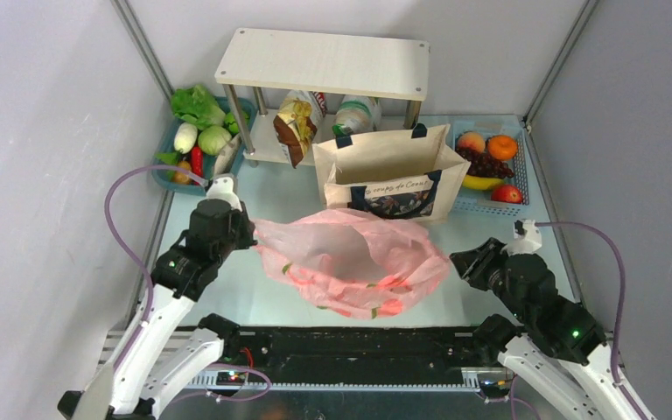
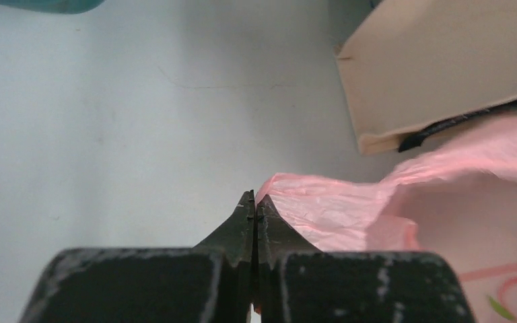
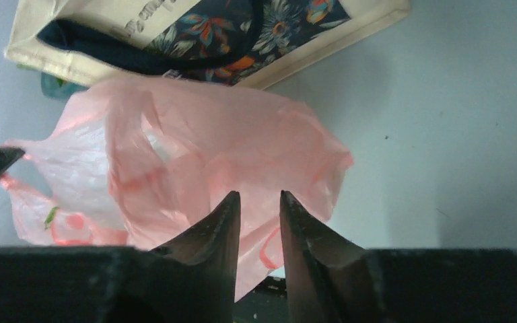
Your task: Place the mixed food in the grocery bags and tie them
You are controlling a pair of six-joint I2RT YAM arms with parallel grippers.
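The pink plastic bag [image 1: 350, 262] hangs crumpled mid-table in front of the upright beige canvas tote [image 1: 385, 166]. My left gripper [image 1: 247, 234] is shut on the pink bag's left edge; in the left wrist view the film [image 2: 377, 208] bunches right at the closed gripper [image 2: 255, 202]. My right gripper [image 1: 457, 261] sits just off the bag's right edge. Its tips [image 3: 259, 198] stand slightly open, with the bag [image 3: 229, 148] behind the gap and nothing pinched. Grapes [image 1: 487, 164], banana [image 1: 481, 183] and apple [image 1: 507, 193] lie in the right basket. The radish [image 1: 185, 137] is in the left one, the crisp packet [image 1: 296, 127] under the shelf.
A white shelf [image 1: 324, 63] stands at the back with packets beneath it. A teal basket [image 1: 162, 179] of vegetables sits back left, a blue basket [image 1: 525, 166] of fruit back right. The tote [image 3: 209, 33] stands close behind the pink bag. Walls close in on both sides.
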